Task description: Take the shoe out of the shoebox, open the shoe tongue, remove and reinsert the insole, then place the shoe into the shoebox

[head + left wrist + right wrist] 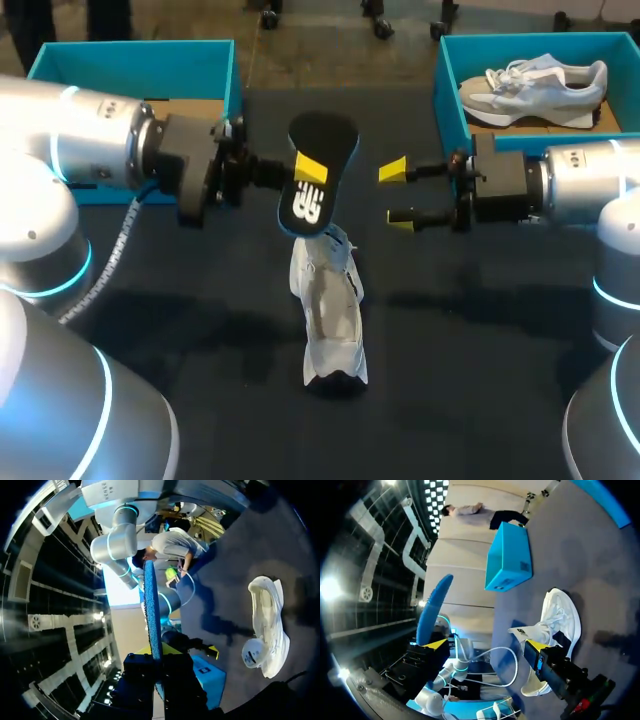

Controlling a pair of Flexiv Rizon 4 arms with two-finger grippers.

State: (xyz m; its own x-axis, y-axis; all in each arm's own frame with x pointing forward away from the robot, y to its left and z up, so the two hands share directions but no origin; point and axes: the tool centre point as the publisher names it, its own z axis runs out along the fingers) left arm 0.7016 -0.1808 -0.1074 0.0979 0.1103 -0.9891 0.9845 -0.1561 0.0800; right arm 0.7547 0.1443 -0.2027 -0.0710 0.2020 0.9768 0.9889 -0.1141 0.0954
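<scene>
1. A white, laced shoe (328,320) is set on its sole at the middle of the dark, matte tabletop (480,380).
2. A flat, blue-edged black insole (322,140) is clamped by the left claw (308,172) above the shoe.
3. The right claw's (397,196) yellow tips are spread apart, empty.

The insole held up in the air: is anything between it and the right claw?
No. In the head view, only bare dark table shows in the gap between the insole and the open right claw.
</scene>
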